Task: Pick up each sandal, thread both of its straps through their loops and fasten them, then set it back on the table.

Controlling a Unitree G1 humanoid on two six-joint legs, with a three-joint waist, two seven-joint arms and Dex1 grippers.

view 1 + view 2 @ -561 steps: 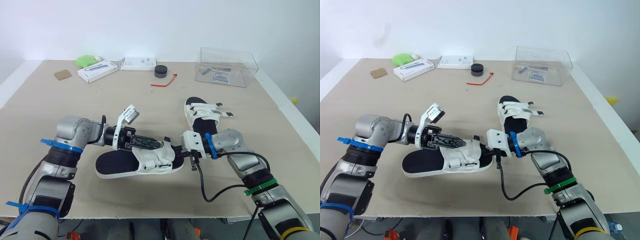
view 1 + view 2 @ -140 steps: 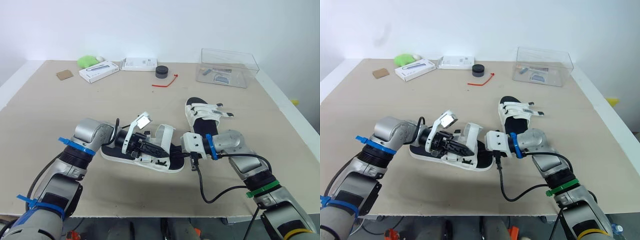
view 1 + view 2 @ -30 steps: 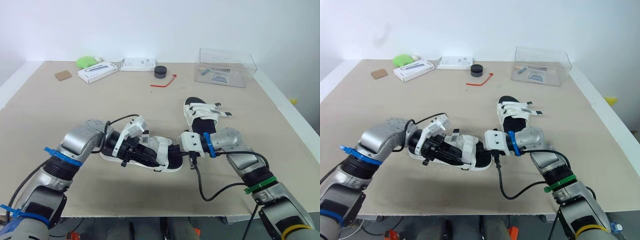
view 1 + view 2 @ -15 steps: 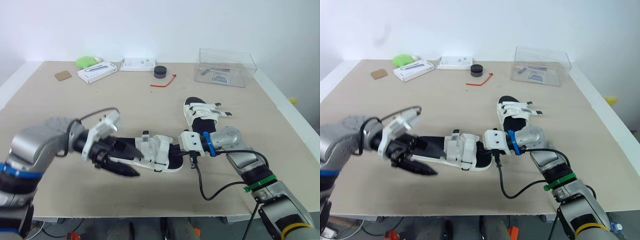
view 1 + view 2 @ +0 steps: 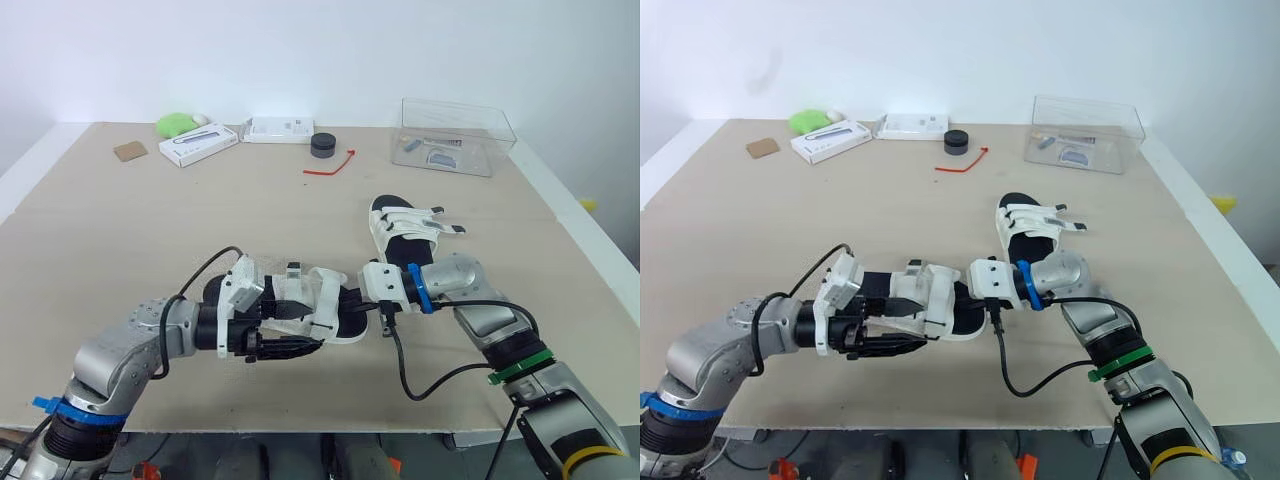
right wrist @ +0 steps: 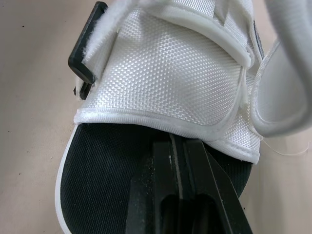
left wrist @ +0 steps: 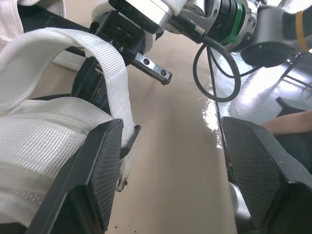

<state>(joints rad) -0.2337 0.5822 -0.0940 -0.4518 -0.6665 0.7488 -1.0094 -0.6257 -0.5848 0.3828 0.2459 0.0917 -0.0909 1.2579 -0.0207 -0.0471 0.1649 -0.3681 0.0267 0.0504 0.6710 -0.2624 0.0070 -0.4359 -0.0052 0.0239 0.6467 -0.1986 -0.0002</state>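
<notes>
Found the white-strapped black-soled sandal [image 5: 310, 305] lying on the beige table [image 5: 150, 220] between both grippers. Saw the right gripper [image 6: 177, 146] pinched tight on its footbed and the left gripper [image 7: 170, 141] gaping wide, with the loose white woven strap [image 7: 105, 53] seemingly brushing one finger. Needed to nip the strap near its tip, then steer it to the loop.

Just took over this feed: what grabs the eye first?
Both grippers meet at the near sandal at the table's front middle: the left gripper open beside its loose white strap, the right gripper shut, resting on the black footbed. A second sandal lies just behind.
</notes>
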